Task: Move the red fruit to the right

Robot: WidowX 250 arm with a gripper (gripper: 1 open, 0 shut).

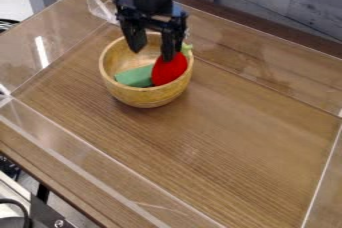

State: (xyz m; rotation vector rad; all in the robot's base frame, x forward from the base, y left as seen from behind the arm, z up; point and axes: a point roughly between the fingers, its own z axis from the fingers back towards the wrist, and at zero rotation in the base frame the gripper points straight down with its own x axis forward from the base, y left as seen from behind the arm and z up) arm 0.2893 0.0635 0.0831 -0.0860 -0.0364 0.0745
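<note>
Hanging above the wooden bowl [147,78], the gripper [151,46] points straight down with its two dark fingers [135,38] spread wide and nothing between them. The red fruit [168,68] lies inside the bowl, directly under and slightly below the right-hand finger, leaning against the bowl's far right wall with its green leafy top toward the rim. Just beside it, under the left-hand finger, sits the flat green block [134,76], also in the bowl. Whether the right finger's tip touches the fruit cannot be told from this view; it looks very close.

Judging by this layout, the task is barely begun: the fruit is not gripped, not lifted, and remains in the bowl at the left-rear part of the bench [227,142]. Everything that matters is still ahead: lowering the fingers around the fruit without catching the green block or the bowl's rim, closing on it, lifting it clear, and carrying it to the open wood to the right of the fingers, inside the clear walls [325,172].
</note>
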